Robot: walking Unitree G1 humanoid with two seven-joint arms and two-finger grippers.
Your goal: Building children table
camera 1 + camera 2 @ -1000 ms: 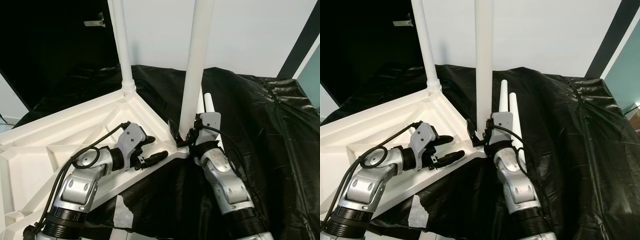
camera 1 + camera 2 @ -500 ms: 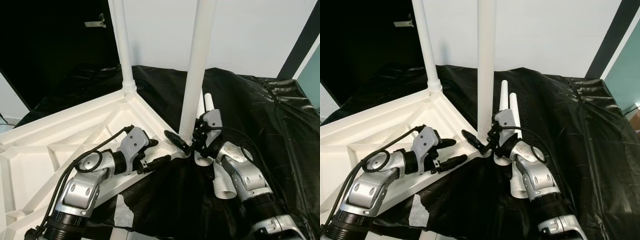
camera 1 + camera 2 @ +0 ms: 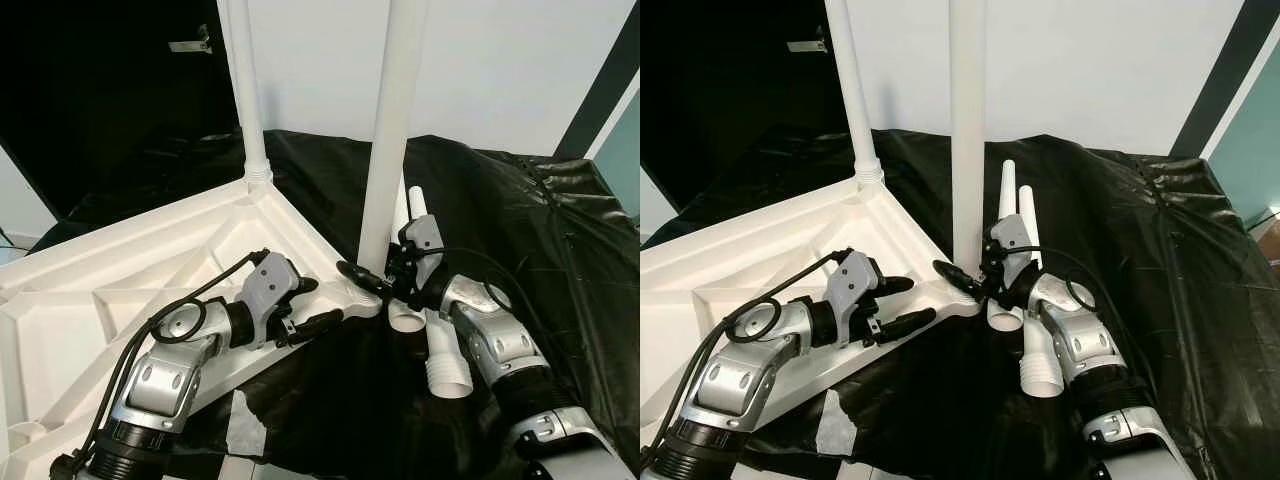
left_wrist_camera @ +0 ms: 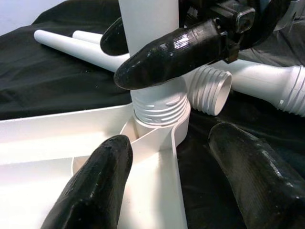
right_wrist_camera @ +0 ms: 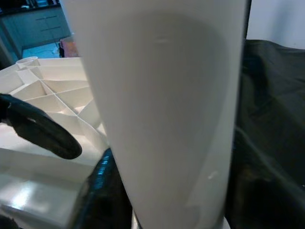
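While the upturned tabletop [image 3: 150,260] lay beneath the open left claw [image 3: 312,303] at centre frame, the upright leg [image 3: 390,150] was gripped low by the right claw [image 3: 372,281], seemingly for screwing in.

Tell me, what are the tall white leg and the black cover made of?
The tall white leg looks like smooth moulded plastic: it has screw ridges at its foot and an even, slightly glossy surface. The right pincer is around its base. The black cover looks like thin plastic sheeting, shiny and crinkled, though it could be coated cloth.
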